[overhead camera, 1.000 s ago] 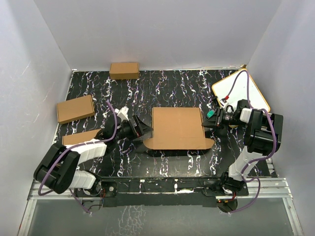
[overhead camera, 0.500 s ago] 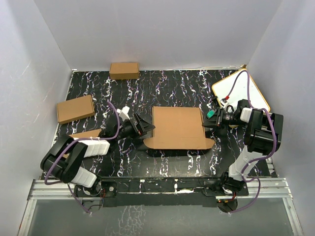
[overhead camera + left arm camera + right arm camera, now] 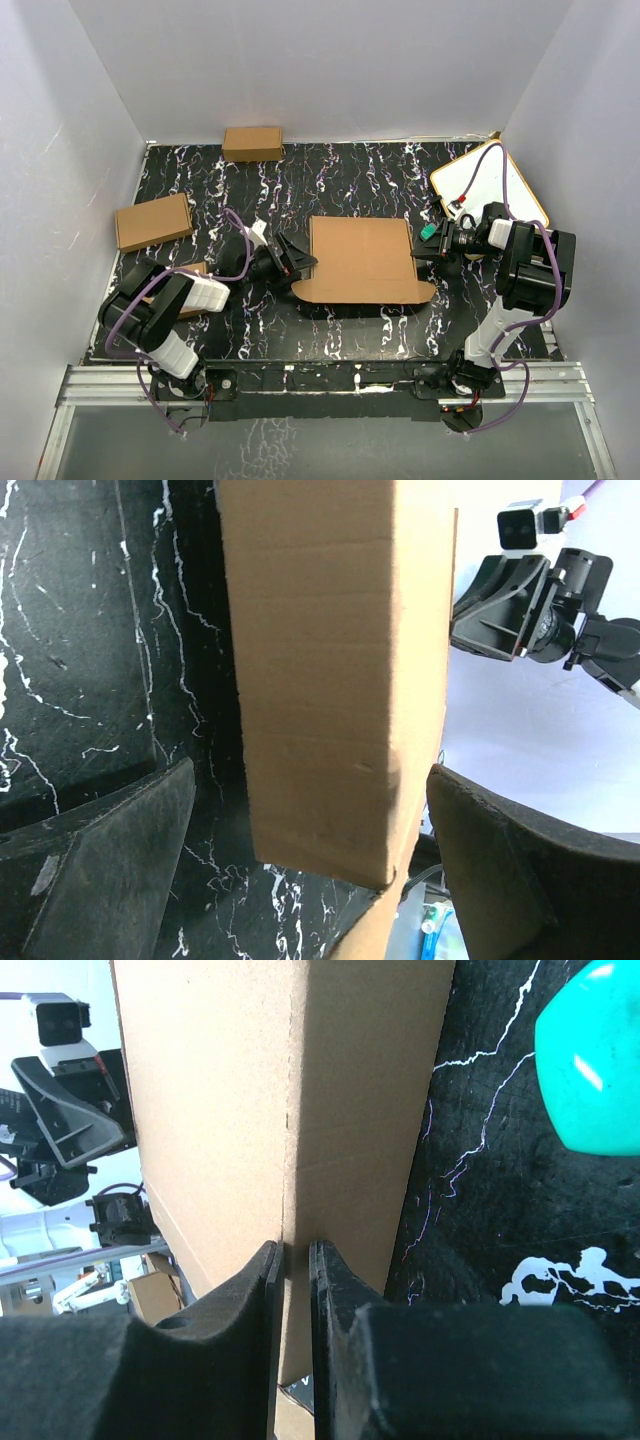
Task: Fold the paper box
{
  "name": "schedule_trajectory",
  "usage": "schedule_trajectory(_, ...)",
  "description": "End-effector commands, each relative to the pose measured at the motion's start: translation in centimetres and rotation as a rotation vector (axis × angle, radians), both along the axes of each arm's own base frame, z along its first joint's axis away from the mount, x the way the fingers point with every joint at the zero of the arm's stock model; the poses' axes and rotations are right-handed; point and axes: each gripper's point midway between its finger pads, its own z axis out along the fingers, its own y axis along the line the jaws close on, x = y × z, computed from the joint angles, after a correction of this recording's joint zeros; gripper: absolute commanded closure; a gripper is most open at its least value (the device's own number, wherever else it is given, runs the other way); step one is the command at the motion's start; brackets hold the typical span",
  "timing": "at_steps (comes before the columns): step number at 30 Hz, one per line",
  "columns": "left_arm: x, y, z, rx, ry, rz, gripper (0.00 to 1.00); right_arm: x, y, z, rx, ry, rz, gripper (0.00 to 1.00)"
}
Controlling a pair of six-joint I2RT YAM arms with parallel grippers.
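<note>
The paper box is a partly folded brown cardboard piece lying mid-table, with a rounded flap along its near edge. My left gripper is open at its left end. In the left wrist view the box's end stands between the wide-spread fingers, touching neither, around my left gripper. My right gripper is at the box's right end. In the right wrist view my right gripper is shut on a thin cardboard edge of the box.
Three small ready-made cardboard boxes sit at the back, at the left, and partly under the left arm. A white board with a tan rim lies at the back right. A teal part shows beside the right wrist.
The left arm's body has drawn in and risen, and its open gripper has slid slightly right, closer around the box's left end. The right gripper has kept its hold.
</note>
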Motion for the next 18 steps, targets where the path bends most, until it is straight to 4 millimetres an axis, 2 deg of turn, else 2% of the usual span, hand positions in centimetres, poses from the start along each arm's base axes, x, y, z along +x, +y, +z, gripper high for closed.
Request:
schedule_trajectory(1, 0.4, -1.0, 1.0, -0.045, -0.023, -0.012, 0.03, 0.6, -2.4, -3.4, -0.188, 0.001, -0.021, 0.82)
schedule_trajectory(13, 0.6, -2.3, 0.9, -0.077, -0.017, 0.009, 0.04, 0.6, -2.3, -3.4, -0.176, 0.004, -0.014, 0.83)
schedule_trajectory(18, 0.5, -2.6, 0.7, -0.111, -0.004, 0.019, 0.15, 0.6, -2.2, -3.4, -0.170, 0.005, -0.011, 0.82)
